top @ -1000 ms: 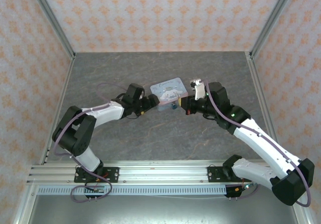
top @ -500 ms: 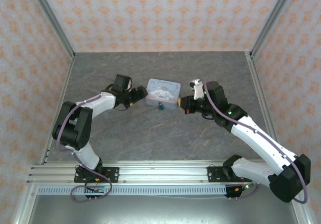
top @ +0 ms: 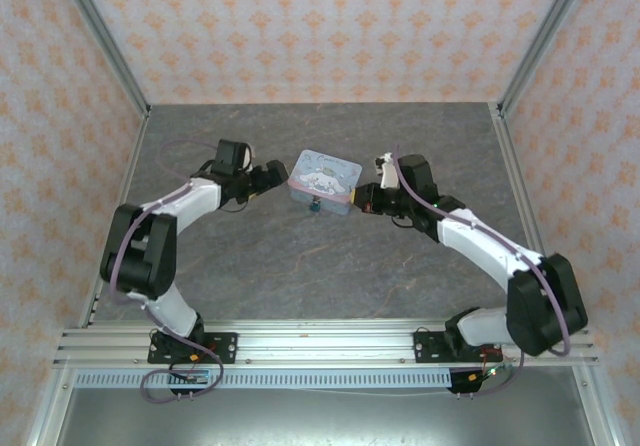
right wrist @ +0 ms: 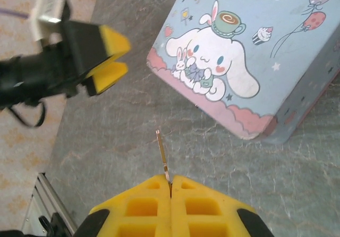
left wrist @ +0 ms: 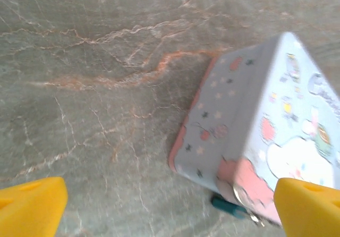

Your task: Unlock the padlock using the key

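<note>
The right claw (right wrist: 171,184) is clamped on a thin metal key (right wrist: 162,153); the left claw (top: 272,176) is spread wide and empty.
The left wrist view catches the tiny teal-green padlock (left wrist: 229,205) on the grey marbled tabletop (left wrist: 95,115), just beside the lower edge of the pale blue cartoon-printed rectangular tin (left wrist: 255,141), ahead of the parted yellow fingers (left wrist: 32,205). The right wrist view gives the tin's rabbit-printed lid, with the key's shaft pointing at bare table beside it. From above, the padlock lies between both claws, touching neither.
</note>
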